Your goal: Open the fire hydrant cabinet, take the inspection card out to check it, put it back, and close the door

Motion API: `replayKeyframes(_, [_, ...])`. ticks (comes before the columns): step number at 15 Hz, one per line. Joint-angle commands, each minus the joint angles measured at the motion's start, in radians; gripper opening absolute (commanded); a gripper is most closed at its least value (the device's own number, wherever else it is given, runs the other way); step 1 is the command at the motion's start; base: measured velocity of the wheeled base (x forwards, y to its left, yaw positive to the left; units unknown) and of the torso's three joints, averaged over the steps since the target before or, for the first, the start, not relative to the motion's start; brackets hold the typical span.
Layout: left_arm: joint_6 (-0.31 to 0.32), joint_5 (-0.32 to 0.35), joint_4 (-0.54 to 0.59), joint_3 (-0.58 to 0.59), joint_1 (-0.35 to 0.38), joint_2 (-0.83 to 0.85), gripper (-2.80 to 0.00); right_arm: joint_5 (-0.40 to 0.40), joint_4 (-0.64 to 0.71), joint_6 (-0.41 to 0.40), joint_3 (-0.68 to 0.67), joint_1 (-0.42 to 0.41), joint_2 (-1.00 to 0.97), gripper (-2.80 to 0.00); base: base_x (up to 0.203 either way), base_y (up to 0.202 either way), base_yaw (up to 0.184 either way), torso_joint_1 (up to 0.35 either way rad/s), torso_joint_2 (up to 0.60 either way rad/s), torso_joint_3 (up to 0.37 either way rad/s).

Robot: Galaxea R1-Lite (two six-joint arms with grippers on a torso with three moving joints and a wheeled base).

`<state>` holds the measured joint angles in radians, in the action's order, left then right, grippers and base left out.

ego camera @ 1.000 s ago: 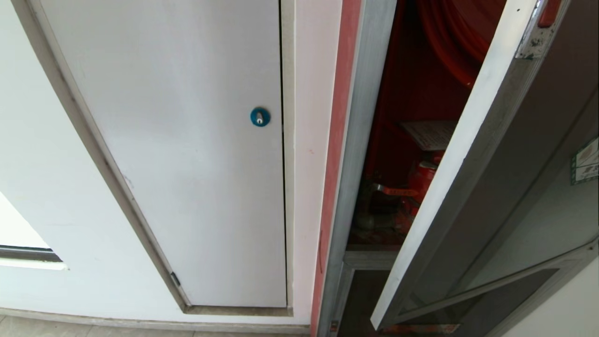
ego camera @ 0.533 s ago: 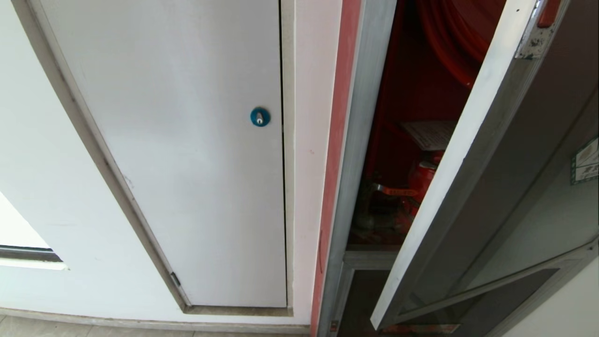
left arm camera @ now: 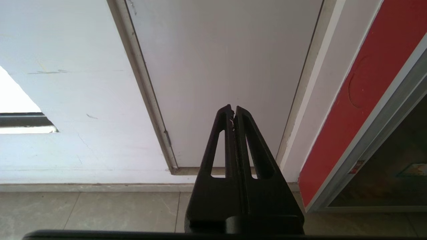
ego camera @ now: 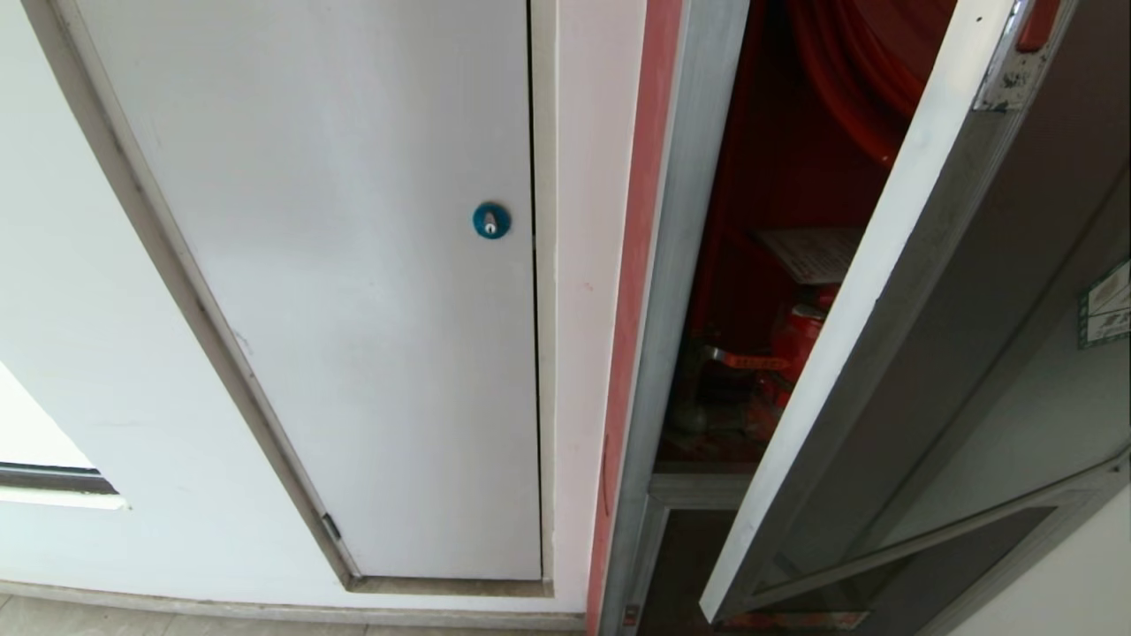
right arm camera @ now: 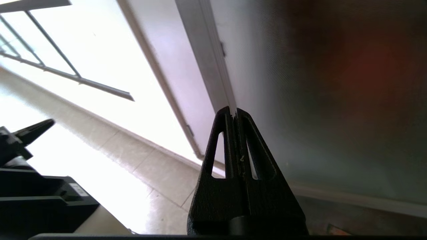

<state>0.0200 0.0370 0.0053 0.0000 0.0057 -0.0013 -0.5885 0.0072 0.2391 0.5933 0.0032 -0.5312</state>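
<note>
1. The fire hydrant cabinet (ego camera: 760, 221) sits right of the white panel door (ego camera: 353, 265); its door (ego camera: 892, 353) hangs ajar.
2. The inspection card (ego camera: 808, 252) lies inside above the red valve (ego camera: 795, 340).
3. Right claw (right arm camera: 234, 115) pinched together, empty, by the glass.
4. Left claw (left arm camera: 233, 111) together too, parked low.

You are viewing a door (ego camera: 998, 336) of dark, glossy tinted glass in a brushed aluminium frame. The white panel (ego camera: 353, 265) is showing smooth matt paint; the card (ego camera: 813, 252) is looking like paper.
</note>
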Motion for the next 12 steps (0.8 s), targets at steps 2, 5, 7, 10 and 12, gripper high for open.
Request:
replayKeyframes(2, [0.0,0.0,-0.001,0.0,0.0,0.001,-2.8,-0.08,-0.001,0.003,0.055,0.002,-0.125,-2.8,0.0,0.0,0.0,0.0,0.0,0.0])
replayKeyframes(5, [0.0,0.0,-0.001,0.0,0.0,0.001,-2.8,-0.161,-0.005,0.0,0.094,0.013,-0.213,-2.8,0.0,0.0,0.0,0.0,0.0,0.0])
replayKeyframes(7, [0.0,0.0,0.0,0.0,0.0,0.001,-2.8,-0.181,-0.011,-0.008,0.136,0.046,-0.298,-2.8,0.0,0.0,0.0,0.0,0.0,0.0])
replayKeyframes(10, [0.0,0.0,0.001,0.0,0.0,0.001,-2.8,-0.18,-0.074,-0.016,0.215,0.133,-0.416,-2.8,0.0,0.0,0.0,0.0,0.0,0.0])
replayKeyframes(12, [0.0,0.0,0.0,0.0,0.0,0.001,-2.8,-0.159,-0.083,-0.019,0.246,0.195,-0.442,-2.8,0.0,0.0,0.0,0.0,0.0,0.0])
